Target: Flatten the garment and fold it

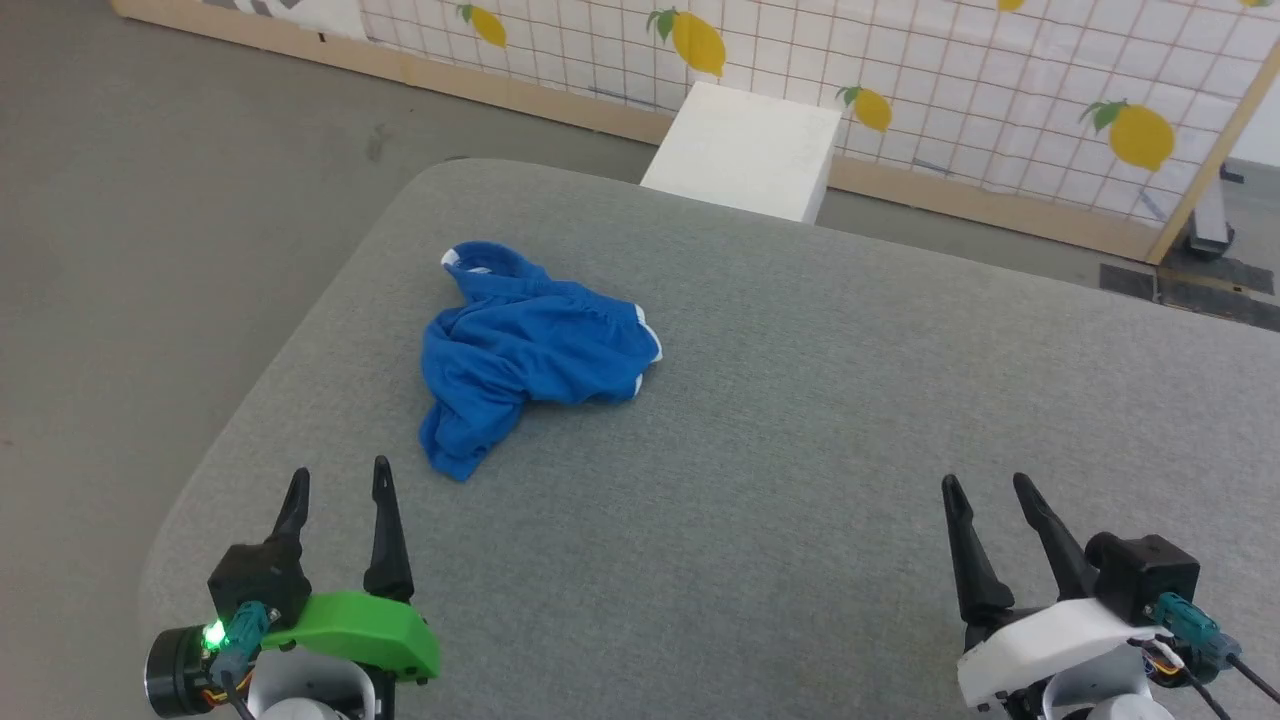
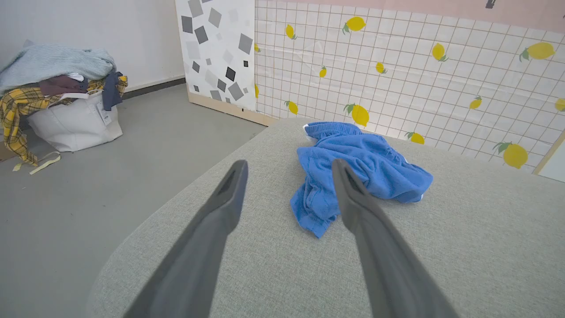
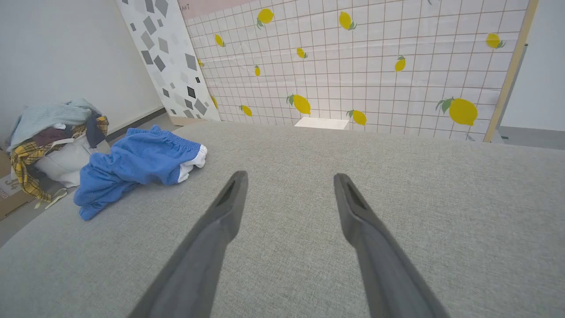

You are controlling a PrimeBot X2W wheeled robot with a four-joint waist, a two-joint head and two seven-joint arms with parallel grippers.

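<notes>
Head view: both grippers hovering, fingers spread

Left gripper point(image 1: 339, 470) and right gripper point(image 1: 986, 481) are hanging at the near edge, pointing forward, gripping nothing. The garment point(image 1: 525, 350) is lying crumpled on the grey padded surface point(image 1: 800, 450), ahead of the left gripper. A lemon-patterned screen point(image 1: 1000, 90) is standing behind.

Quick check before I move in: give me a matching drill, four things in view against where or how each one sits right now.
Column 1
1. garment
2. left gripper
3. right gripper
4. white block

Column 2
A. open, white housing, over the near right of the table
B. beyond the table's far edge
C. crumpled on the table, left of middle
D. open, green housing, just short of the garment

Pairs: 1-C, 2-D, 3-A, 4-B
</notes>
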